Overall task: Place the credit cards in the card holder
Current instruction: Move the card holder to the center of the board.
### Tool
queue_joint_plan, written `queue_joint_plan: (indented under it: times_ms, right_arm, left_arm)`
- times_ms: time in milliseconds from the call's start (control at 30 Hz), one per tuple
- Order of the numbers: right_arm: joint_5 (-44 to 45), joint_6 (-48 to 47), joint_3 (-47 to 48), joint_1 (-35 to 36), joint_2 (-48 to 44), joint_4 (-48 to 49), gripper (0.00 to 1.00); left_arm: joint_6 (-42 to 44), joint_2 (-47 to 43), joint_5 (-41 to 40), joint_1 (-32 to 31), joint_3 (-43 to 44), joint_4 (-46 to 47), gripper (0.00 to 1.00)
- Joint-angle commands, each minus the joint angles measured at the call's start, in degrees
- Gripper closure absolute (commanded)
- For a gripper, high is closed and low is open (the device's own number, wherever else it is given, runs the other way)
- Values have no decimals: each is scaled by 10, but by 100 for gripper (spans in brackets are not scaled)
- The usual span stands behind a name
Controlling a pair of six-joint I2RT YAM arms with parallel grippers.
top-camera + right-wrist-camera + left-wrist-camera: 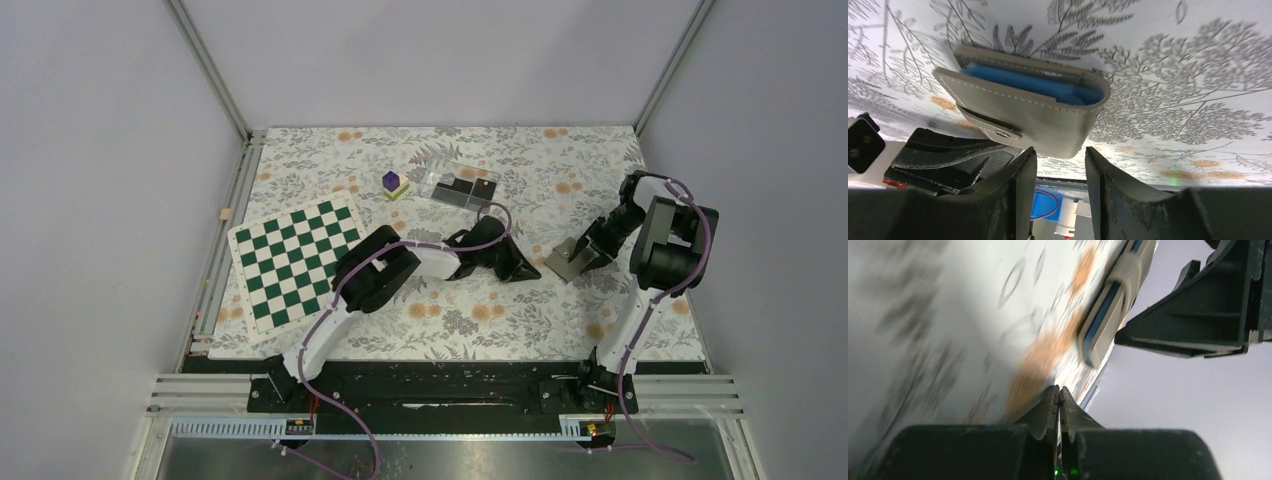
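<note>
Left gripper: the left gripper (522, 270) (1059, 394) is closed, its two dark fingers pressed flat together. It sits low over the middle of the table, just left of the card holder, and the left wrist view is blurred.
Right gripper: the right gripper (584, 261) (1059, 160) has its jaws partway apart, with a clear gap between the two black fingers (1023, 175). Its tips are at the near right edge of the card holder. One lower corner of the holder dips into the gap, but I cannot tell whether the tips touch it.
Card holder: the flat grey-brown folding wallet with a blue lining (568, 262) (1105, 307) (1023, 112) is right of centre, between the two grippers. It is tilted up off the cloth rather than lying flat. Its cover is folded shut, the small round clasp faces the right wrist camera, and the blue inside shows along its far edge.
Credit cards: the thin black rectangular cards (458, 191) lie in the clear plastic box (436, 177) at the far centre, well apart from the card holder and both grippers.
Purple cube: the small purple cube on a pale yellow base (391, 182) is just left of the clear box.
Chessboard: the green-and-white checked board (295, 262) lies flat on the left side, turned at an angle.
Table: the table is covered by a white cloth with grey leaves and orange flowers (560, 165).
</note>
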Motion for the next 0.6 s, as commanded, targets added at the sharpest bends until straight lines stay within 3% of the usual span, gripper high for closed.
queue_joint_plan:
  times_ms: [0, 100, 267, 367, 500, 567]
  right_arm:
    - [-28, -13, -29, 14, -61, 0, 52]
    - [-40, -14, -50, 25, -88, 3, 51]
    - [-47, -21, -83, 57, -121, 10, 27]
    - [-32, -14, -87, 58, -139, 20, 19]
    - [30, -8, -56, 55, -143, 12, 12]
    - [48, 4, -50, 51, -143, 12, 11]
  left_arm:
    - [11, -107, -34, -10, -98, 60, 100]
    - [19, -157, -42, -14, -163, 62, 100]
    - [33, -253, -62, -26, -286, 54, 100]
    - [61, -292, -71, -25, -321, 32, 98]
    - [102, -279, -54, -16, -286, 2, 58]
    - [122, -255, -43, -12, -240, -24, 47]
